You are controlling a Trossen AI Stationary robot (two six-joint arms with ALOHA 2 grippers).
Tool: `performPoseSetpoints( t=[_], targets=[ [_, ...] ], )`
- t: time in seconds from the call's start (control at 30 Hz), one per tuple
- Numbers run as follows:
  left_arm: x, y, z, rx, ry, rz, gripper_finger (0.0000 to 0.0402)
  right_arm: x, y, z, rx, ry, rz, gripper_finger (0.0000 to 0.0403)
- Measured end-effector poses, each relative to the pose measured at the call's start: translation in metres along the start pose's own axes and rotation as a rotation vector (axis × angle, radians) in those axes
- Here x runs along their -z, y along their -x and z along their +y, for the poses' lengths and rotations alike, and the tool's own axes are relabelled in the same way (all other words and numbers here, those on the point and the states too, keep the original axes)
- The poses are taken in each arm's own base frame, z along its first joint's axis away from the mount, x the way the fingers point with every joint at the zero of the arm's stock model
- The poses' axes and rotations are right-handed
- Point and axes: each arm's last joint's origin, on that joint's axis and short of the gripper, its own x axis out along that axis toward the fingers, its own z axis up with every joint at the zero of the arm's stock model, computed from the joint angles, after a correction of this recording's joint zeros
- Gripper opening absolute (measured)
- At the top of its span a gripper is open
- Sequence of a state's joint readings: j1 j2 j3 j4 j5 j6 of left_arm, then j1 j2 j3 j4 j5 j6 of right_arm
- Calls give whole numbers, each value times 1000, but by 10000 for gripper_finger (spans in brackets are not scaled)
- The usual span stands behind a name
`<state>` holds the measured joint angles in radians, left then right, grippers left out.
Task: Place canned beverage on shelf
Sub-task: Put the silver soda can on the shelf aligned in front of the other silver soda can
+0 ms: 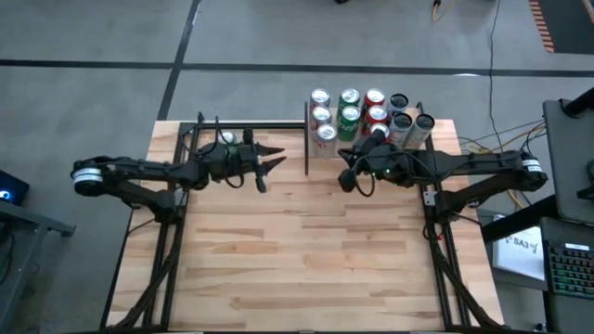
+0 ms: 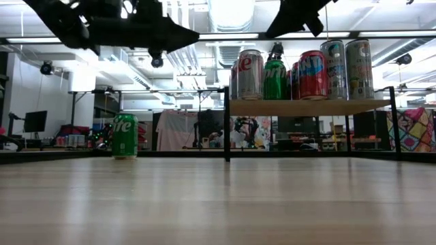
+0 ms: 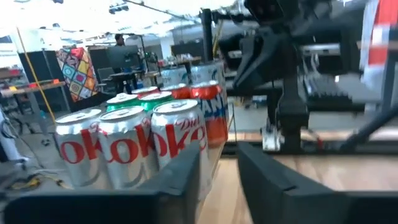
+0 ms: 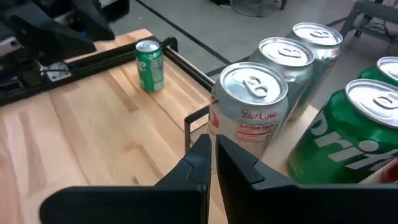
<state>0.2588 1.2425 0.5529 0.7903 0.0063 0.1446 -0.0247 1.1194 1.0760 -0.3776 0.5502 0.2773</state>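
Observation:
A green Sprite can (image 1: pixel 227 139) (image 2: pixel 125 136) stands upright on its base on the tabletop at the far left, behind my left gripper (image 1: pixel 269 165). That gripper hangs above the table, points toward the shelf and is open, with nothing between its fingers (image 3: pixel 186 168). The shelf (image 2: pixel 306 107), a light wood board on black posts at the far right, carries several upright cans: Diet Coke (image 4: pixel 249 112), Sprite (image 4: pixel 339 140) and red ones (image 2: pixel 313 75). My right gripper (image 1: pixel 345 178) (image 4: pixel 212 144) is shut and empty, in the air just in front of the shelf's near left corner.
Black arm frames (image 1: pixel 176 186) (image 1: pixel 432 199) run along the table's left and right sides. A black bar (image 1: pixel 269 127) lies along the far edge, left of the shelf post (image 1: pixel 306 139). The bare striped tabletop (image 1: pixel 306 250) spreads toward the near edge.

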Motion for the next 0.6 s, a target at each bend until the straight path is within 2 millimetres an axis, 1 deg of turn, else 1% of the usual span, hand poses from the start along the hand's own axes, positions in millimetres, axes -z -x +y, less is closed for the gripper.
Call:
performPoseSetpoints(
  t=[0.13,0.17,0.27,0.4,0.47,0.6],
  targets=[
    [6,-11,-1,-7,63,-59,20,-1,-3,-8,29,9,5,12],
    [6,-15,-1,-7,75,-64,10,-2,-5,-10,37,19,8,12],
    [5,-29,-1,-7,101,-66,10,-5,-8,-20,54,31,20,12],
    [5,-52,0,-6,105,-53,3,-22,-10,-31,-6,42,22,12],
    [6,-61,0,-11,95,-44,2,-29,-12,-35,-7,55,19,12],
    [5,-74,1,-30,53,-51,1,-43,-12,-44,12,77,58,12]
  ],
)
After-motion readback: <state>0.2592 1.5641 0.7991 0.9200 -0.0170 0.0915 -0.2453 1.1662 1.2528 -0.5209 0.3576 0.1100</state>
